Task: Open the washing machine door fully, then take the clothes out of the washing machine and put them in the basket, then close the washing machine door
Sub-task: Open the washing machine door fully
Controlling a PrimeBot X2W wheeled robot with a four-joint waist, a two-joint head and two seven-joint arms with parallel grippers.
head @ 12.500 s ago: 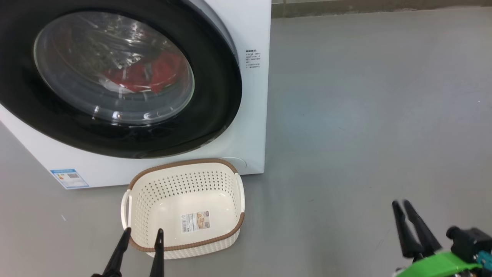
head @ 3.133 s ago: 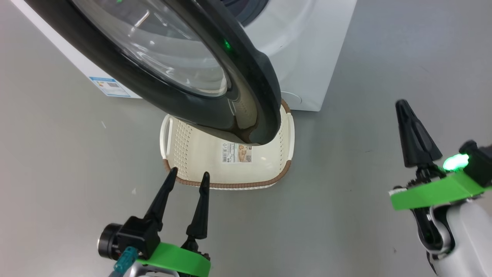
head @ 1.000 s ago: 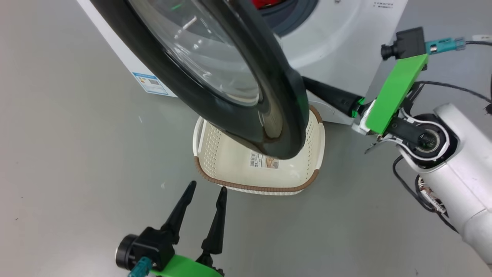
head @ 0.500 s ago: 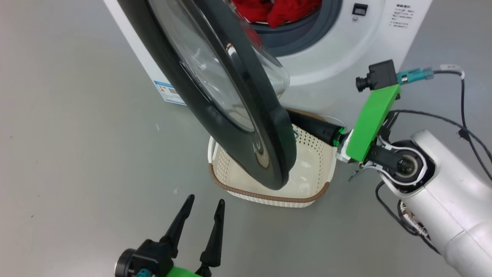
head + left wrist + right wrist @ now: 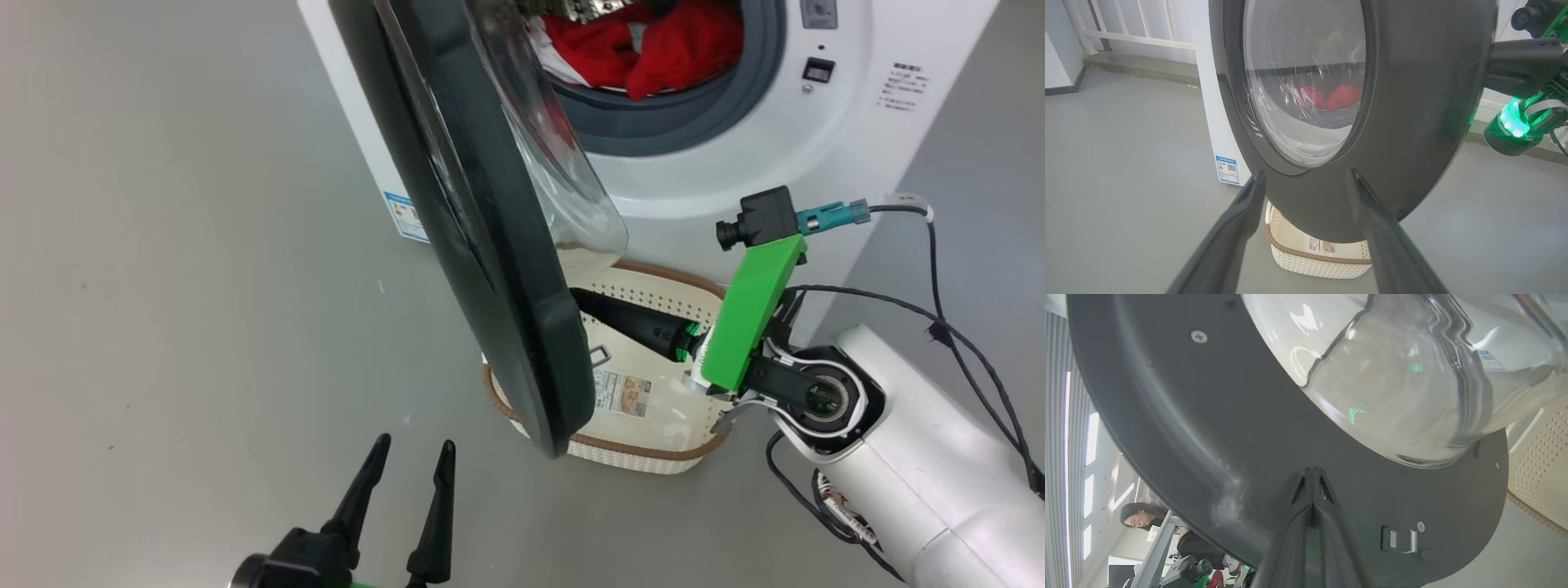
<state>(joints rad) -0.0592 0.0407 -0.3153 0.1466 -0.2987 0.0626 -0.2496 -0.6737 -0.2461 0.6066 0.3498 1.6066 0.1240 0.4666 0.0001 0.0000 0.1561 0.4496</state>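
- Right gripper (image 5: 1312, 471): clenched, fingers pressed together, nothing held. Its tip is against the inner face of the washing machine door (image 5: 1208, 416), just under the glass bowl, with the metal latch (image 5: 1398, 539) off to one side of the tip.
- Left gripper (image 5: 415, 445): released, jaws wide, empty. The door's outer face is straight ahead of it, near but apart.
- The door stands about edge-on to the head camera, roughly square to the front of the washing machine (image 5: 735, 163). My read: open, but not fully.
- Step in hand: push the door wider with the closed tip. Push on the flat plastic, not the glass or the latch. Follow the hinge arc so the tip doesn't skid off the rim.
- The basket (image 5: 653, 453) sits directly under the right gripper and the door's lower edge. Hold the wrist above its rim so it doesn't get dragged.
- The left gripper looks to be in the swing path on the outer side, so clear it first.
- The clothes (image 5: 653, 49) are in the drum, up and beyond the right gripper. None are in the basket.
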